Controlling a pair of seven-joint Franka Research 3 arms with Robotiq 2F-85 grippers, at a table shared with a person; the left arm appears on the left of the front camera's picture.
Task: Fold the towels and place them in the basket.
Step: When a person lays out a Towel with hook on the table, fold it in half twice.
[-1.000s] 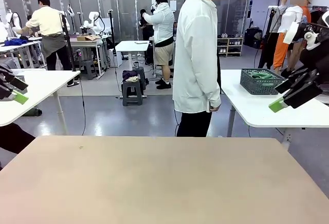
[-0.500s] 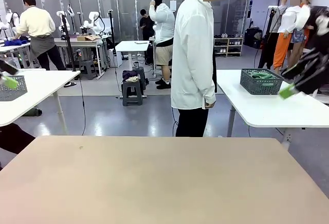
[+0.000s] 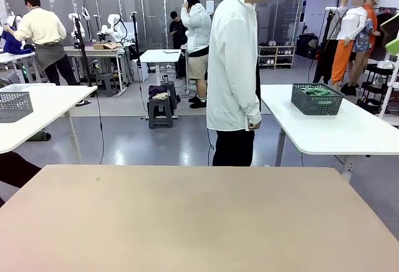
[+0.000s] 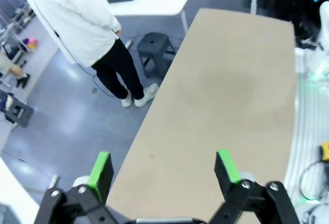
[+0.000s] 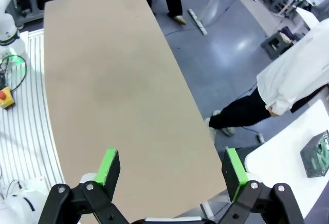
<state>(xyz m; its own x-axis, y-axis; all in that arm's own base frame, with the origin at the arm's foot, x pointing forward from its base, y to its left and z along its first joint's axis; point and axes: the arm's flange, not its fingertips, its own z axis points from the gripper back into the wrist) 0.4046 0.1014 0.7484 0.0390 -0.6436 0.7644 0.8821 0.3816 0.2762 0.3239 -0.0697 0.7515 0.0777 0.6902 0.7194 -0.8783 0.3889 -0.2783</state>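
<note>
Left gripper (image 4: 163,167): high above the tan table (image 4: 226,90), jaws spread wide, holding nothing between the green pads (image 4: 101,168).
Right gripper (image 5: 171,168): high over the same table, jaws spread wide, holding nothing.
Basket (image 3: 317,99): dark grey, on a white side table (image 3: 336,131) well apart from the tan table, on the robot's right, beyond the person (image 3: 234,66). A green item (image 3: 315,91) lies inside, too small to identify.
Person: stands at the far edge, arms down.
</note>
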